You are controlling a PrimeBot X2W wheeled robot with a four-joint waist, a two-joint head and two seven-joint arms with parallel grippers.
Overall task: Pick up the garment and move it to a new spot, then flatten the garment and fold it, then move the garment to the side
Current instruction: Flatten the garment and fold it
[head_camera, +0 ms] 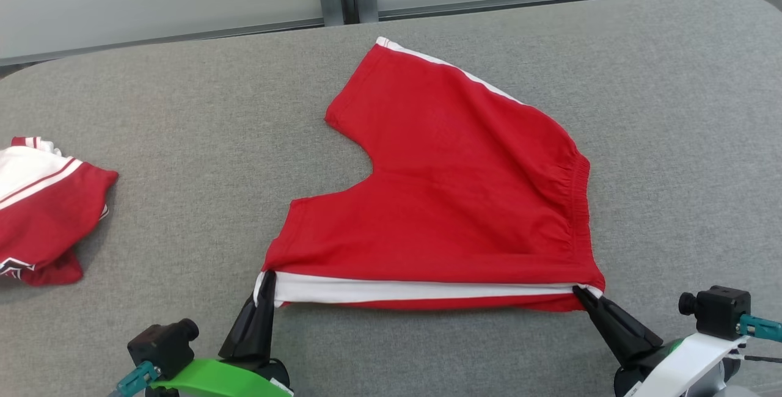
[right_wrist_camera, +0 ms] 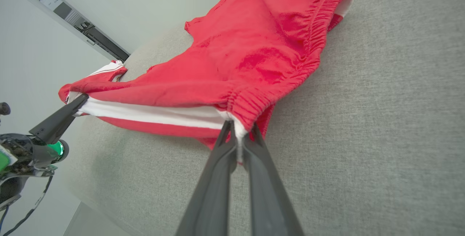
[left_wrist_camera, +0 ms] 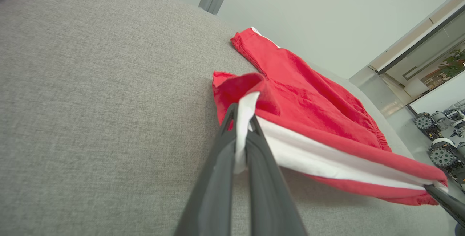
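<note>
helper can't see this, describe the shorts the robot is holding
On the grey table, look at the middle. The red shorts lie spread out, near corners pinched by the left claw and right claw; the other garment, far left, is bunched.

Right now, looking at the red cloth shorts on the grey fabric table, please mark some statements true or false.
1. The left gripper is shut on a hem corner of the red cloth shorts. True.
2. The right gripper is open, apart from the shorts. False: it is shut on the waistband corner.
3. A second red and white garment lies left on the grey fabric table. True.
4. The shorts are rolled into a ball. False: they lie spread, near edge stretched between the grippers.
</note>
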